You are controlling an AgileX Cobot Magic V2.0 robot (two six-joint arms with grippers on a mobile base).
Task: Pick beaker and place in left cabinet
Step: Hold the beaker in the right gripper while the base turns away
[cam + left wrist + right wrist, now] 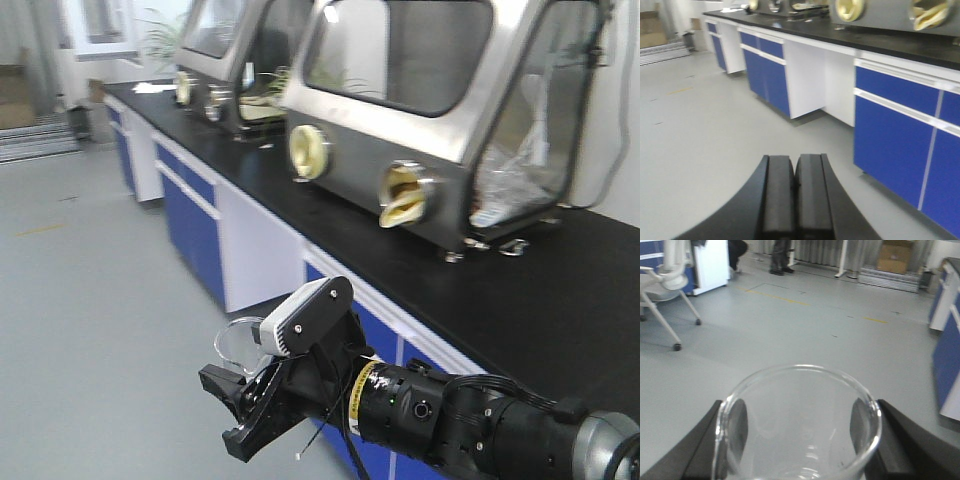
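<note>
While the right gripper (pixel 798 432) pinches the beaker (pixel 797 410) by its wall, with pads (pixel 737 427) on opposite sides just under the rim and the mouth roughly upward, probably for a level carry, the glass hangs in mid-air over the grey floor (pixel 90 300), near the black-topped bench (pixel 420 260). Left gripper (pixel 796 192) is pressed together on nothing, likely parked out of the way. The cabinets under the bench are in view, with the beaker still held clear of them, so I judge this a transport stage and the placing not yet begun.

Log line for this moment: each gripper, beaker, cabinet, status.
right gripper: shut on beaker | left gripper: shut, empty | cabinets under bench: in view | status: beaker held, not yet placed
</note>
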